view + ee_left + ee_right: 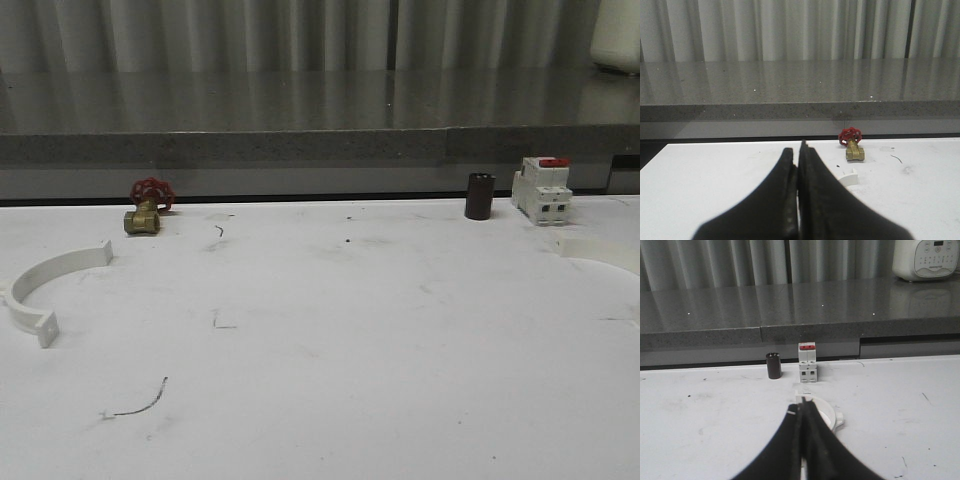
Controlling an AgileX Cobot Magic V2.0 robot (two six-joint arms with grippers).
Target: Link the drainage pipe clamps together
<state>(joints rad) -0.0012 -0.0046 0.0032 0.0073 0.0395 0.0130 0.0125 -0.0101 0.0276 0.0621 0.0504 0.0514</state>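
White table (330, 350): clamps (40, 285), valve (146, 208), breaker (542, 189), perhaps capacitor (479, 196).

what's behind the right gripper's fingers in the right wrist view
A white clamp half lies on the table just past the shut right gripper. Only its curved band and one tab show; the fingers cover the rest. Farther back stand a breaker and a dark cylinder.

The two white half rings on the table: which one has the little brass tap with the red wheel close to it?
The half ring on the left. The brass tap sits just behind it. The half ring on the right has the white breaker nearby instead.
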